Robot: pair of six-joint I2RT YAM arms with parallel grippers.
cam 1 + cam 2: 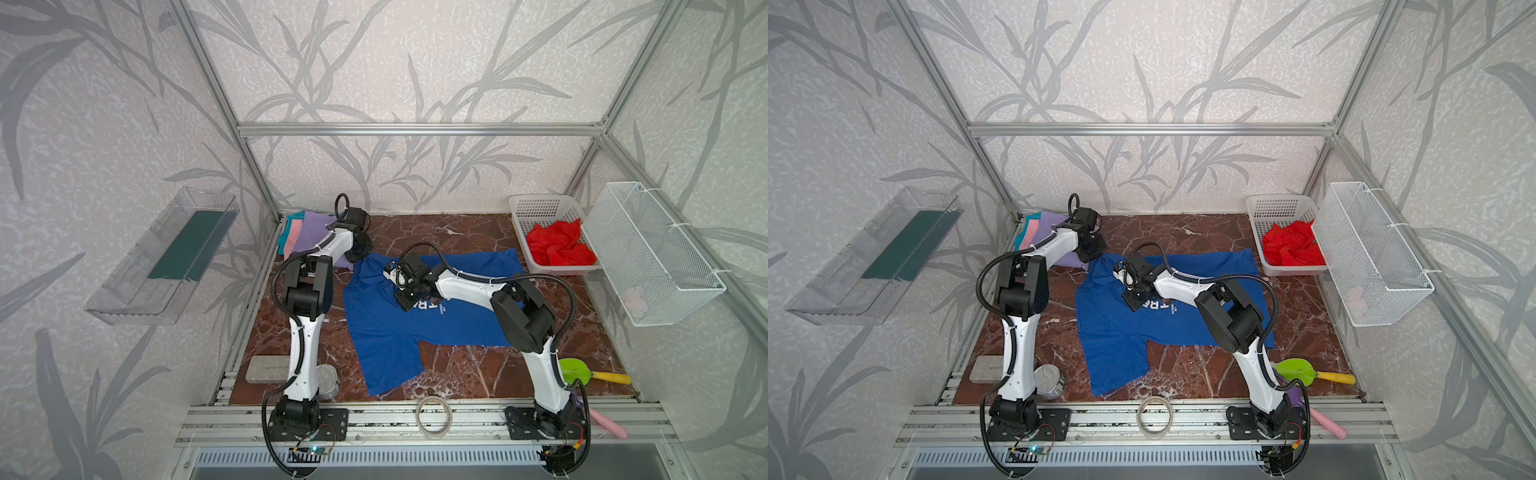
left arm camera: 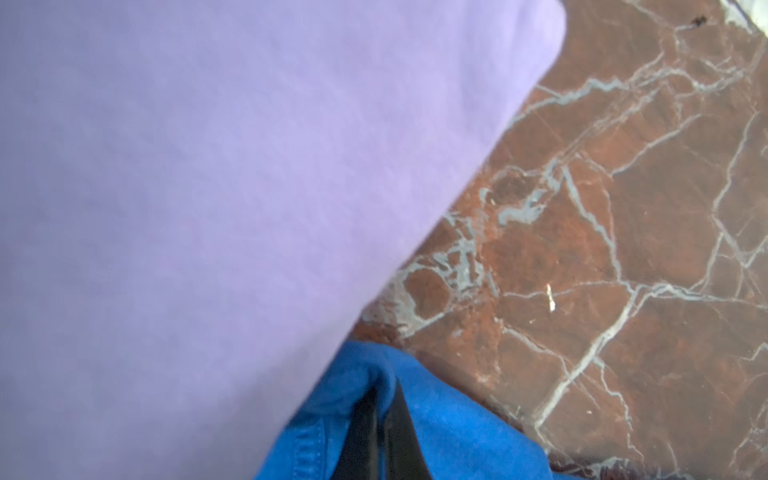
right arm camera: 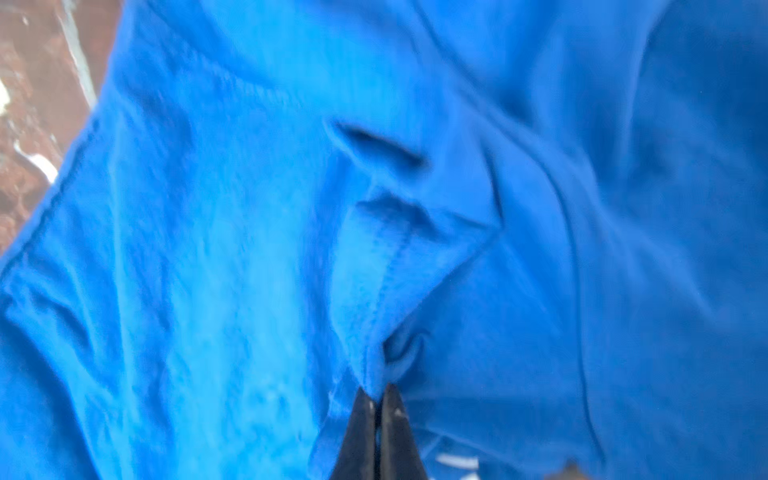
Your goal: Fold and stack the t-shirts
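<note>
A royal blue t-shirt (image 1: pixel 382 332) (image 1: pixel 1113 332) with white lettering lies spread on the marble table (image 1: pixel 457 232). My left gripper (image 1: pixel 360 254) (image 2: pixel 384 399) is shut on a fold of this shirt's far left corner (image 2: pixel 457 428), right beside the folded lavender shirt (image 2: pixel 208 208) (image 1: pixel 316 230). That lavender shirt tops a stack with pink (image 1: pixel 294 235) and teal (image 1: pixel 286 228) ones. My right gripper (image 1: pixel 405 303) (image 3: pixel 377 397) is shut on a pinch of blue cloth (image 3: pixel 208 249) near the lettering. A crumpled red t-shirt (image 1: pixel 559 245) (image 1: pixel 1291 247) sits in the white basket (image 1: pixel 540 208).
A wire basket (image 1: pixel 656 257) hangs on the right wall and a clear tray (image 1: pixel 162 257) on the left wall. Near the front edge are a tin can (image 1: pixel 328 380), a grey block (image 1: pixel 266 368), a tape roll (image 1: pixel 434 415), a green scoop (image 1: pixel 575 371) and a pink stick (image 1: pixel 609 424).
</note>
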